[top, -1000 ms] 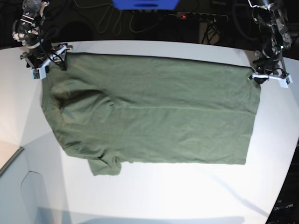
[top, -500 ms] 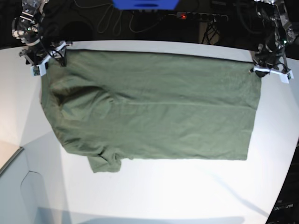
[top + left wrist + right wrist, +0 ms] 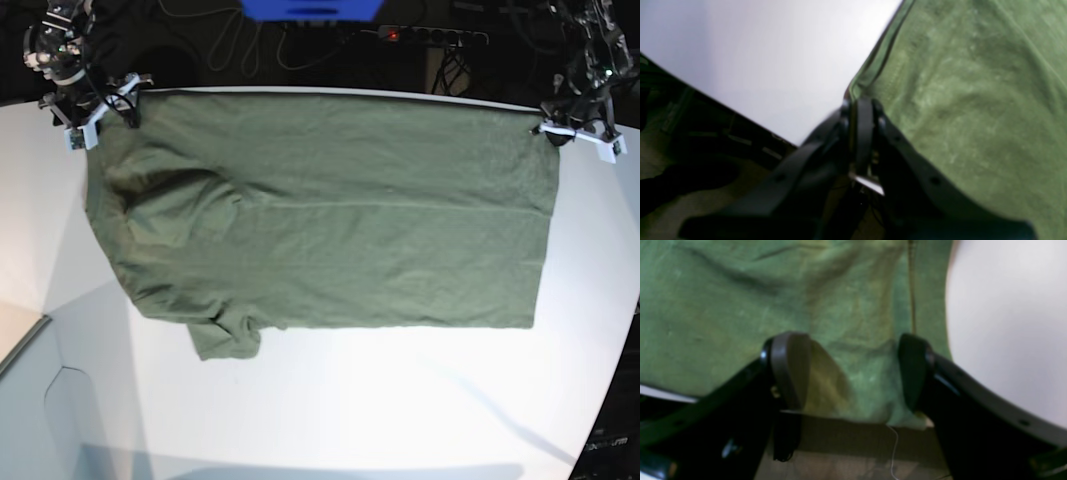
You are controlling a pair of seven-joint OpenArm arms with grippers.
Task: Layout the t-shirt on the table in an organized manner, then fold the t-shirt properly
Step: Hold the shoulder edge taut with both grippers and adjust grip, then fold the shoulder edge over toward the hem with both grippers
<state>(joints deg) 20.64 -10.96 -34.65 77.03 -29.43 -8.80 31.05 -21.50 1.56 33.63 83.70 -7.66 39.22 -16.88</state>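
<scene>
One shirt (image 3: 330,210), olive-green and softly creased with one short sleeve bunched at its lower edge, lies spread flat across the far part of the one smooth white worktop (image 3: 400,420), its top edge along the curved far rim. Two grippers sit at its far corners. The left gripper (image 3: 860,110) is pinched tight on the hemmed corner, while the right gripper (image 3: 853,370) stands wide apart over the cloth, gripping nothing.

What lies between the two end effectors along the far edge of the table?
In the base view, only the t-shirt spans from the right end effector to the left end effector; nothing else sits on that stretch of the table.
</scene>
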